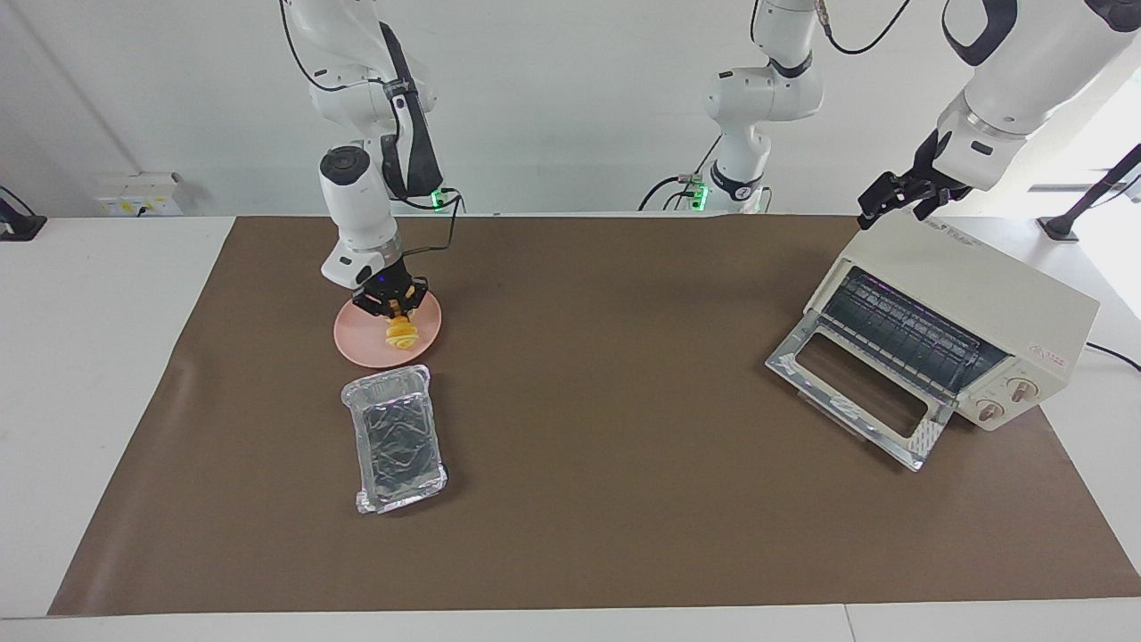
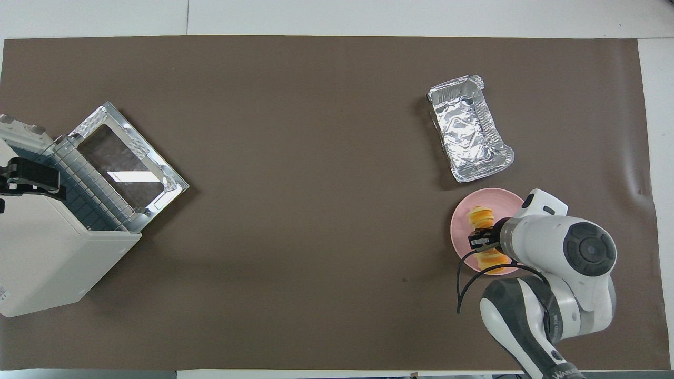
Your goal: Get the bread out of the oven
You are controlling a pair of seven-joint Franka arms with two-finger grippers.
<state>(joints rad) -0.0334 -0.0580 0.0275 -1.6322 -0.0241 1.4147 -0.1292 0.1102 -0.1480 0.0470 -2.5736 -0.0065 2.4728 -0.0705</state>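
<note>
The bread (image 1: 402, 334) is a small golden ridged roll lying on a round pink plate (image 1: 357, 343) at the right arm's end of the table. My right gripper (image 1: 390, 303) is down over the plate, opening at the bread's middle. In the overhead view both ends of the bread (image 2: 481, 216) show on either side of the right gripper (image 2: 483, 240), over the plate (image 2: 462, 234). The cream-white oven (image 1: 972, 285) stands at the left arm's end, with its door (image 1: 856, 392) folded down open and its rack bare. My left gripper (image 1: 900, 198) hovers above the oven's top (image 2: 47, 252).
A crinkled silver foil tray (image 1: 395, 439) lies empty just farther from the robots than the plate; it also shows in the overhead view (image 2: 468, 129). A brown mat (image 1: 606, 428) covers the table. The oven's open door (image 2: 126, 168) sticks out toward the table's middle.
</note>
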